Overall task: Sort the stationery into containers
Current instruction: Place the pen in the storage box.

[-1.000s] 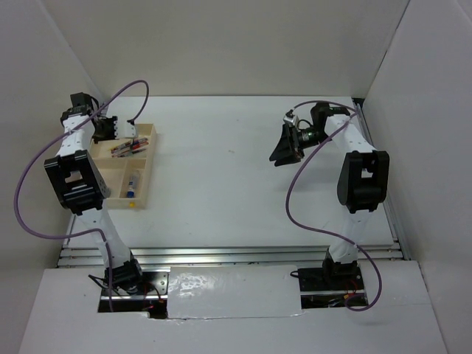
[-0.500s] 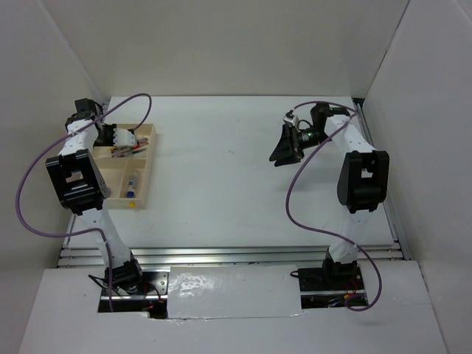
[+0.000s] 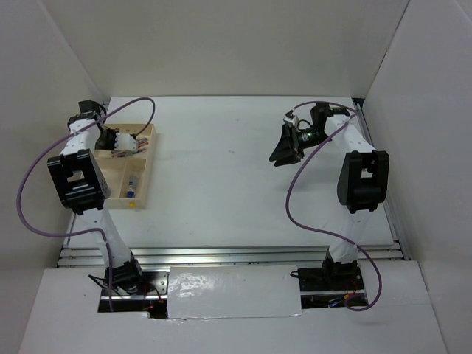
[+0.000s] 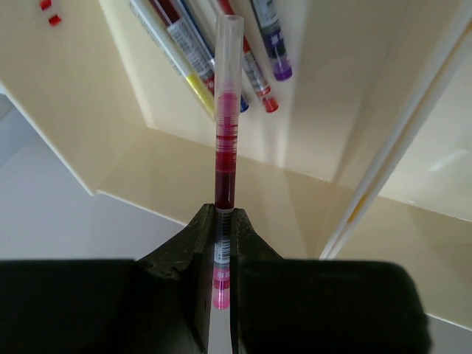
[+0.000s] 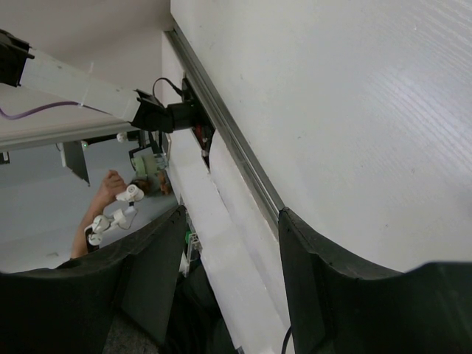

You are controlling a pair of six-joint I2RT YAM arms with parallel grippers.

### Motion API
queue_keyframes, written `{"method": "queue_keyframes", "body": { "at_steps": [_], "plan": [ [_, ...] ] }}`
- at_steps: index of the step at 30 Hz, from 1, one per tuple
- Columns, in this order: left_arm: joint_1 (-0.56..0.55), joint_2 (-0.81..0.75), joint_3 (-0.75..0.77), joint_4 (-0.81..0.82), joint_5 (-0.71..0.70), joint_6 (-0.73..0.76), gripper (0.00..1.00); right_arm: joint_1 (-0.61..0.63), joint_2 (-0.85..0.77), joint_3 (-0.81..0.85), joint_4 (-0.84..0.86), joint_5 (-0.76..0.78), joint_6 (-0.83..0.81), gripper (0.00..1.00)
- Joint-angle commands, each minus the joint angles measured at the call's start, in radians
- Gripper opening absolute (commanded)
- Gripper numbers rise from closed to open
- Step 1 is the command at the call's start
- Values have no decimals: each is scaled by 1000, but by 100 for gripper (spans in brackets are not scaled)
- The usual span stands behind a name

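L gripper (image 4: 223, 214) pinches a red pen (image 4: 227, 125) over the tray; R gripper (image 5: 232, 214) open, nothing in it.

Hidden/unclear: in the top view the L arm covers the left part of the wood tray (image 3: 151, 166), and the bits in its nearer compartments are too small to name. The loose pens (image 4: 258, 59) in the far compartment are cut off by the wrist view's top edge. The red pen sticks straight out past the L fingertips, clear cap end toward those pens; can't tell if it touches them. Tray sits far left on the table. L jaws are nearly closed, clamped on the pen barrel. R gripper hangs far right, well apart from the tray, jaws spread, above bare table (image 5: 354, 88).
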Motion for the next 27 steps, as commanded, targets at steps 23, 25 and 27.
{"method": "queue_keyframes", "body": {
  "at_steps": [23,25,27],
  "plan": [
    [-113,29,85,-47,77,-127,0,-5,-48,-23,32,-12,-3,60],
    [-113,43,102,-65,89,-132,0,-7,-50,-23,30,-12,-3,60],
    [-108,47,106,-80,109,-129,0,-7,-51,-26,32,-10,-4,60]
  ]
}}
